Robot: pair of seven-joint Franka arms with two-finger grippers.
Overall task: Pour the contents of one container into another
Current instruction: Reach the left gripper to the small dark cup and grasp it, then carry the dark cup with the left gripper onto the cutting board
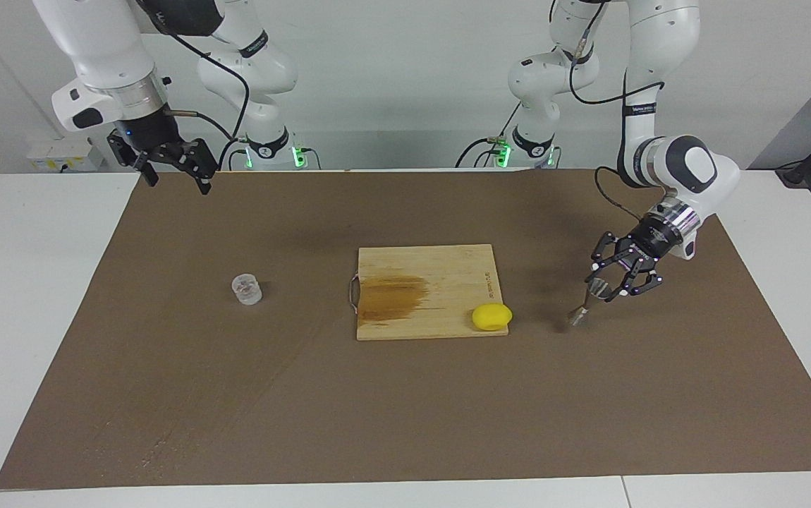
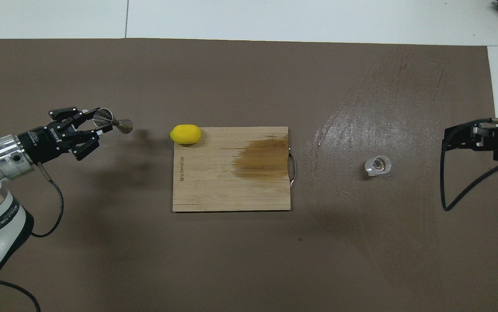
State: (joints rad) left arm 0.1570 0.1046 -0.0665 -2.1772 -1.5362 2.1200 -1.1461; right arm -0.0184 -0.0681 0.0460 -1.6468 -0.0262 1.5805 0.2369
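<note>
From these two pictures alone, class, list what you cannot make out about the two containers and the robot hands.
- Glass cup: whether it holds liquid; too small and clear in both views.
- Jigger, tilted in the left hand: exactly how high its lower cone is above the mat; the facing view leaves it unclear.
- Right hand: the overhead view's edge cuts off most of it.
- Board: its printed mark is too small to read.

The wooden cutting board (image 2: 231,169) carries a short burned-in brand mark along its edge toward the left arm's end, too small to read. Small lettering on the left gripper's (image 2: 88,130) black body is likewise illegible.
</note>
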